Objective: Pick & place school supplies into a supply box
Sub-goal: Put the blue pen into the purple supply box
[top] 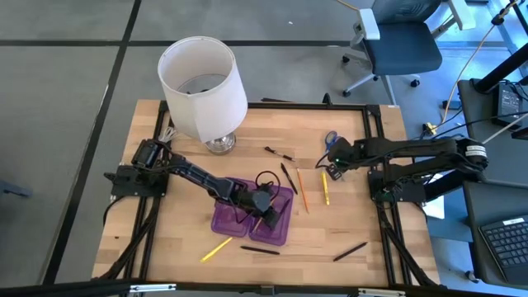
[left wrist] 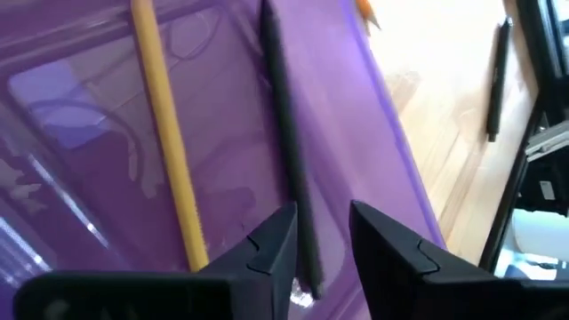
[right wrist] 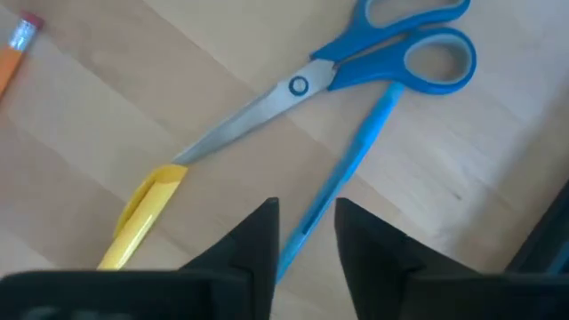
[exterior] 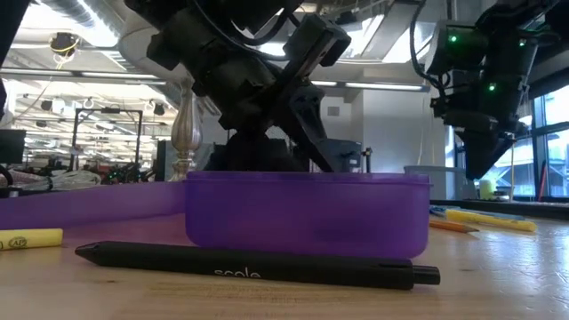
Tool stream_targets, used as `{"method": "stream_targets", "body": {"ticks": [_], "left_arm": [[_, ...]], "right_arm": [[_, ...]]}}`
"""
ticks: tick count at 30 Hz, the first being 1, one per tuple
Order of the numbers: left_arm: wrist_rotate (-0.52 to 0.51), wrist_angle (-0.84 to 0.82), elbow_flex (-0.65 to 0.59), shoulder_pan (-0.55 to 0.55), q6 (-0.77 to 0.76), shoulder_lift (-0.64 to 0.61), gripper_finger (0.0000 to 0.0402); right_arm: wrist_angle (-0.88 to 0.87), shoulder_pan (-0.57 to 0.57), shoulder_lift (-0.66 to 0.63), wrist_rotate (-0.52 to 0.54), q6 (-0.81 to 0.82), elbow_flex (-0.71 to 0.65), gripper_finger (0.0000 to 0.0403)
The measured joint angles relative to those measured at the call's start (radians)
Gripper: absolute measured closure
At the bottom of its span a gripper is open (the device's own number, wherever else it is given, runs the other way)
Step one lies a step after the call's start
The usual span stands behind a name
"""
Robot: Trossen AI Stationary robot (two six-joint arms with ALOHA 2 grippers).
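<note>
Lying lengthwise along the purple box (left wrist: 373,133), a black pen (left wrist: 286,151) between the left gripper's (left wrist: 322,238) parted fingers.

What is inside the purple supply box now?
Inside the supply box lie a yellow pencil and a black pen. The left gripper hides the part beneath it.

Open-plan lab: exposed ducts (exterior: 80,18), office chair (top: 400,41)
</note>
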Motion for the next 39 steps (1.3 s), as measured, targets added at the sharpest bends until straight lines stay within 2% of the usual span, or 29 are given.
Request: {"method": "stream_targets", "body": {"ticks": [5, 11, 13, 22, 32, 39], "left_arm": [[-0.003, 0.035, 0.001, 0.0, 0.078, -0.049, 0.0286], [-0.023, 0.003, 0.002, 0.0, 0.246, -0.156, 0.0288], [-0.045, -0.045, 0.001, -0.006, 0.32, -0.195, 0.0289], [-0.117, -0.186, 0.001, -0.035, 0.518, -0.316, 0.0286], [-0.145, -0.252, 0.001, -0.074, 0.522, -0.343, 0.0286], [-0.201, -0.271, 0.0, -0.089, 0.522, -0.343, 0.0289]], "right_arm": [[0.007, 0.0, 0.013, 0.046, 0.006, 0.0, 0.0249], [0.015, -0.002, 0.031, 0.158, 0.031, 0.0, 0.0242], [0.016, -0.01, 0.044, 0.165, 0.051, -0.001, 0.0242], [0.111, -0.136, 0.138, 0.093, 0.035, -0.027, 0.0242], [0.281, -0.284, 0.189, -0.035, -0.072, -0.086, 0.0242], [0.299, -0.338, 0.237, -0.039, -0.123, -0.087, 0.0242]]}}
